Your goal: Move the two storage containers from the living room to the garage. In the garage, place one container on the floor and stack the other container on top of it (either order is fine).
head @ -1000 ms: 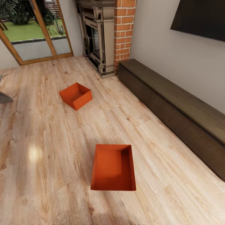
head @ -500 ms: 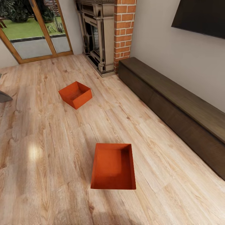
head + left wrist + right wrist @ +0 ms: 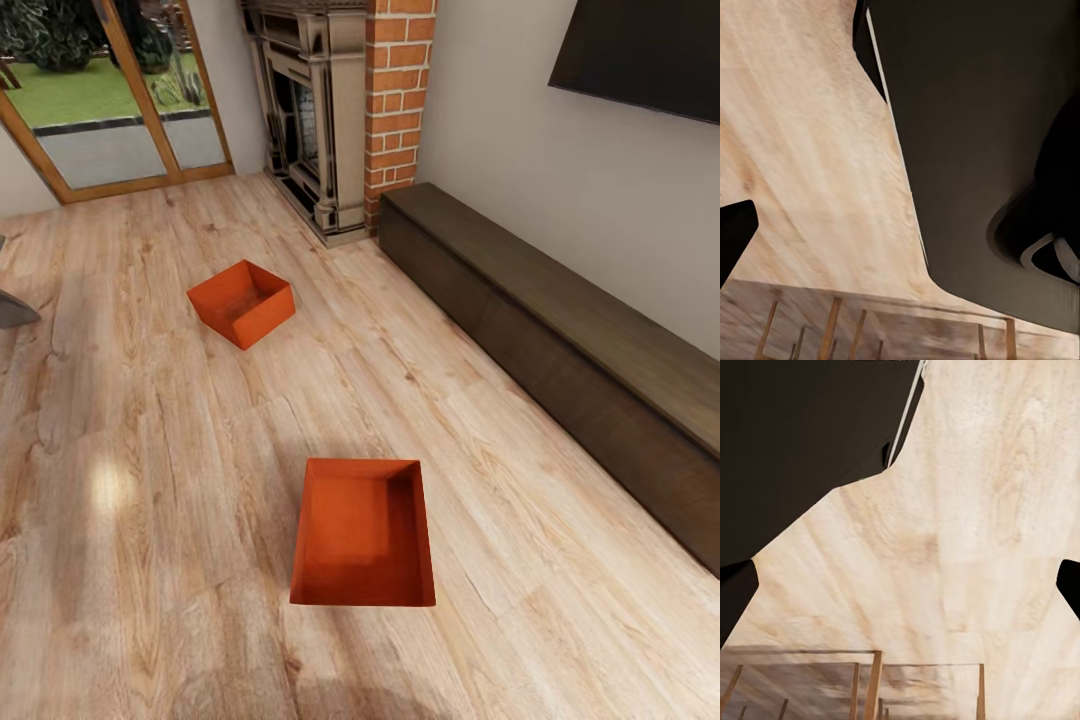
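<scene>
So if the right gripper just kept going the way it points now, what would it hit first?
Most likely the light wood floor: the right wrist view looks along the fingers straight onto bare planks. No container lies in that line, though depth is hard to judge.

near container (image 3: 362, 535) before far container (image 3: 242, 302), bench (image 3: 560, 345) right

Both orange-red bins, near (image 3: 363, 535) and far (image 3: 242, 303), look smooth matt plastic; the plank floor (image 3: 150, 480) is light, glossy wood.
</scene>
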Motion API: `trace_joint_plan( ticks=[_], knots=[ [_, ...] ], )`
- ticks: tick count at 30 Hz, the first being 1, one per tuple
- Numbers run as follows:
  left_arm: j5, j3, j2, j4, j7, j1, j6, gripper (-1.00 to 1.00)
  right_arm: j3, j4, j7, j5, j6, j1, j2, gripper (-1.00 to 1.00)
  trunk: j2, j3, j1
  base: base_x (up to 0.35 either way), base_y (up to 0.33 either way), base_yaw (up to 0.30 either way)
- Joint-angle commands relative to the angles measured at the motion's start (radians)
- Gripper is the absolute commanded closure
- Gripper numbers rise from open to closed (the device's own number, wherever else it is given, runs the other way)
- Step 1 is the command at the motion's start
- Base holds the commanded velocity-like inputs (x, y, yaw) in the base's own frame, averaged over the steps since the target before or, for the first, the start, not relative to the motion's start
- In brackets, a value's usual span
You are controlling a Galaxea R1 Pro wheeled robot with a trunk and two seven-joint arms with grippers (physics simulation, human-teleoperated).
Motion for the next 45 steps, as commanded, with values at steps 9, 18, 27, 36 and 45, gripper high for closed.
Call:
trace_joint_plan(
  ticks=[9,18,27,36,45],
  knots=[
    [-0.001,0.005,0.002,-0.002,0.001,0.0,-0.004,-1.0,0.009,0.0,-0.001,-0.005,-0.003,0.0,0.011,-1.0,0.0,0.0,0.0,0.0,0.0,0.0],
    [-0.002,0.005,0.002,-0.002,0.001,0.0,-0.005,-1.0,0.009,0.003,-0.002,-0.008,-0.002,0.0,0.014,-1.0,0.0,0.0,0.0,0.0,0.0,0.0],
    [-0.005,0.003,-0.001,-0.016,-0.001,0.0,-0.008,-1.0,0.009,0.0,-0.015,-0.011,0.002,0.0,0.023,-1.0,0.0,0.0,0.0,0.0,0.0,0.0],
    [-0.015,-0.003,0.036,-0.056,0.007,0.0,0.016,-1.0,0.009,-0.042,-0.018,-0.011,0.037,-0.001,0.065,-1.0,0.0,0.0,0.0,0.0,0.0,0.0],
    [-0.017,-0.001,0.063,-0.506,0.03,-0.015,0.282,-1.0,-0.086,-0.5,-0.057,-0.02,0.353,-0.149,0.105,-1.0,0.0,0.0,0.0,0.0,0.0,0.0]
  ],
)
